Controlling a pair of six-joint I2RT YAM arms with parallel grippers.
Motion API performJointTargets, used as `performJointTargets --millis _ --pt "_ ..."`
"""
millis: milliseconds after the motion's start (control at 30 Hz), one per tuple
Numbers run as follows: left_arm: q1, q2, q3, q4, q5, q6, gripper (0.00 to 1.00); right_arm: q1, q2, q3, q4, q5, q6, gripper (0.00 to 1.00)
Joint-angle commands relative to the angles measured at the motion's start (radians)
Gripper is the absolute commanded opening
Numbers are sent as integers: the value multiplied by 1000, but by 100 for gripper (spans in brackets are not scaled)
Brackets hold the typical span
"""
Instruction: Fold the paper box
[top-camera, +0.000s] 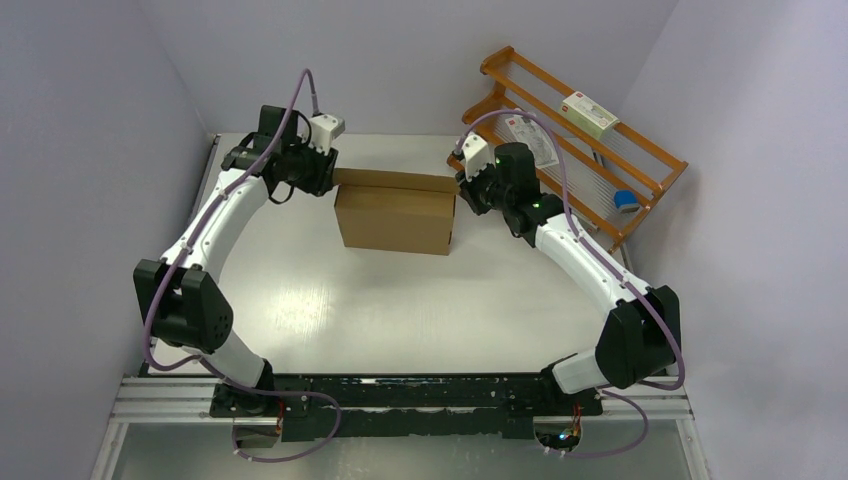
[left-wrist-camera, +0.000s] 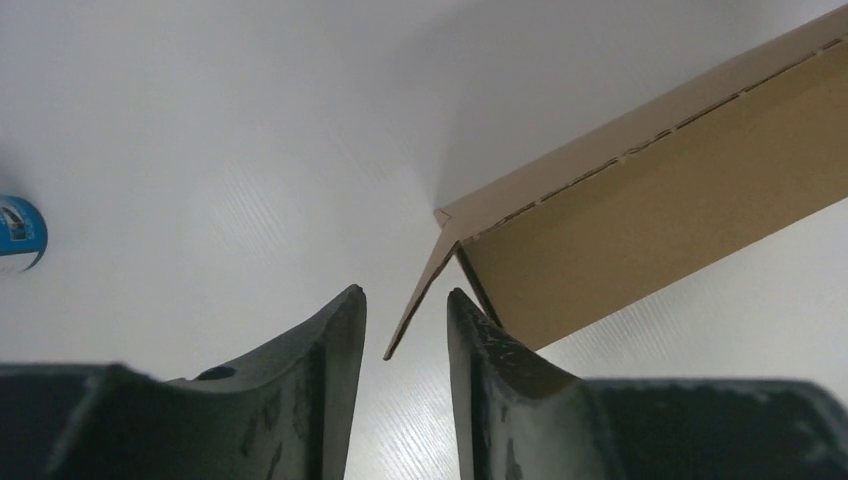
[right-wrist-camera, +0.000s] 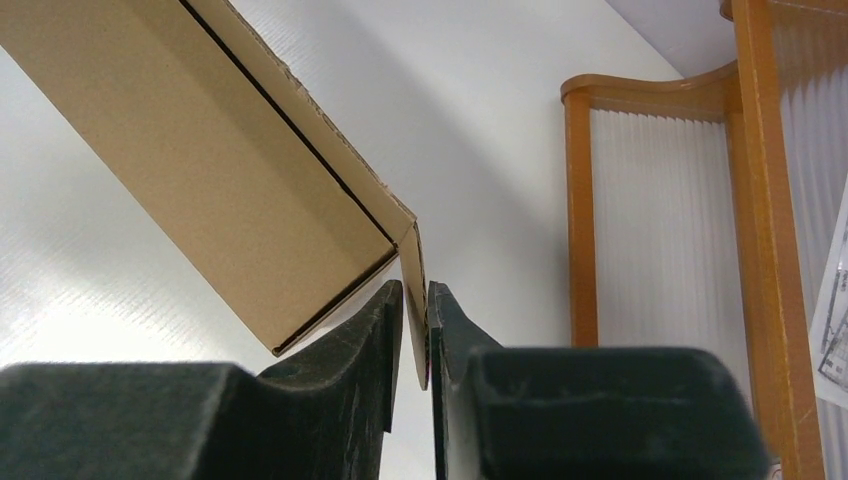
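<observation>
On table (top-camera: 400, 320), upper centre of top view: paper box (top-camera: 395, 218), part-folded. At its right end, right gripper (right-wrist-camera: 415, 285) part-open around end flap (right-wrist-camera: 412, 260), not clamped yet. At left, left gripper (left-wrist-camera: 405, 292) jaws apart, straddling other flap (left-wrist-camera: 428, 275), not gripping yet.

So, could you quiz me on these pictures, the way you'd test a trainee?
1. True or false: the cardboard box lies on the wooden rack.
2. What stands between the left gripper's fingers? A) a flap of the box B) a pen C) nothing
3. Which gripper is pinching a flap tight?
Key: 1 false, it rests on the table; 2 A; 3 neither yet.
</observation>
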Motion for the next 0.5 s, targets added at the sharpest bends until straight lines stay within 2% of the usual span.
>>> performJointTargets --millis 0,200,467 --pt "6 -22 0 2 60 22 38 -9 -1 31 -3 -20 -5 19" --pt "6 -33 -3 6 110 32 25 -9 8 40 -18 -38 -5 15" --pt "6 -24 -9 5 137 45 23 -10 23 41 -37 -30 -44 18"
